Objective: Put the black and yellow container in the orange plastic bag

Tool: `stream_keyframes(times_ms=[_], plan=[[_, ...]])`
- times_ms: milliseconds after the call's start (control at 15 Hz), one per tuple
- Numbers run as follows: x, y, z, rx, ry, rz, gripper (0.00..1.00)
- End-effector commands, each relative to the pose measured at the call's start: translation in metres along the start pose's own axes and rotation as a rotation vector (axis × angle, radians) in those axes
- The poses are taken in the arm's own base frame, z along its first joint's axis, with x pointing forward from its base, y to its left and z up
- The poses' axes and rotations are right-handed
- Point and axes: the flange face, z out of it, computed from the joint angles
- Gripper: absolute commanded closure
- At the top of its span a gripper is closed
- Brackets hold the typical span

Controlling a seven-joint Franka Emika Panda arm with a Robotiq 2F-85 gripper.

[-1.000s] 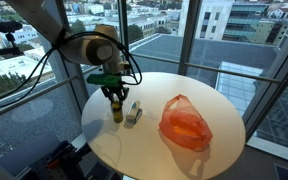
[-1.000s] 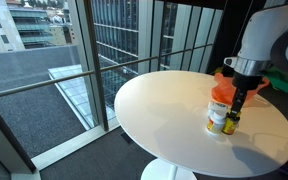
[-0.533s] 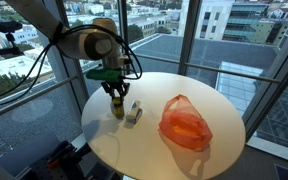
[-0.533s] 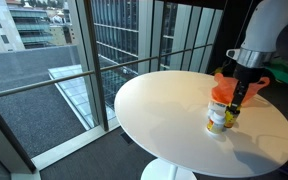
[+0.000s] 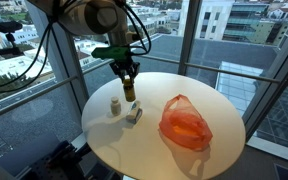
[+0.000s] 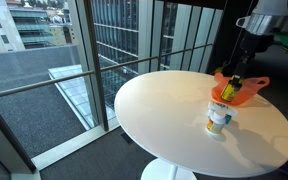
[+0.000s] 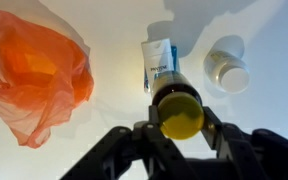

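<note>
The black container with a yellow cap [image 7: 178,110] is held in my gripper [image 7: 180,124], which is shut on it. It hangs upright above the round white table in both exterior views [image 5: 129,90] [image 6: 233,86], with the gripper [image 5: 126,72] [image 6: 238,72] on its top. The orange plastic bag [image 5: 185,123] lies crumpled on the table, apart from the container. It also shows in the wrist view [image 7: 34,70] and behind the container in an exterior view [image 6: 246,93].
A small white bottle [image 5: 115,105] [image 7: 227,71] and a white tube [image 5: 134,114] [image 7: 160,60] sit on the white table [image 5: 154,150] below the gripper. The bottle also shows in an exterior view [image 6: 218,118]. Glass window walls surround the table.
The gripper has lifted the black and yellow container off the table, beside the white bottle and tube, and carried it up and slightly sideways.
</note>
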Motion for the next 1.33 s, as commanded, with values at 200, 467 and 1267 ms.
stream_keyframes(times_ms=[200, 467, 1267], plan=[[0.015, 0.066, -0.035, 0.0, 0.028, 0.145, 0.8], [0.015, 0.104, -0.04, -0.009, 0.043, 0.219, 0.8], [0.007, 0.209, -0.014, 0.008, 0.021, 0.418, 0.8]])
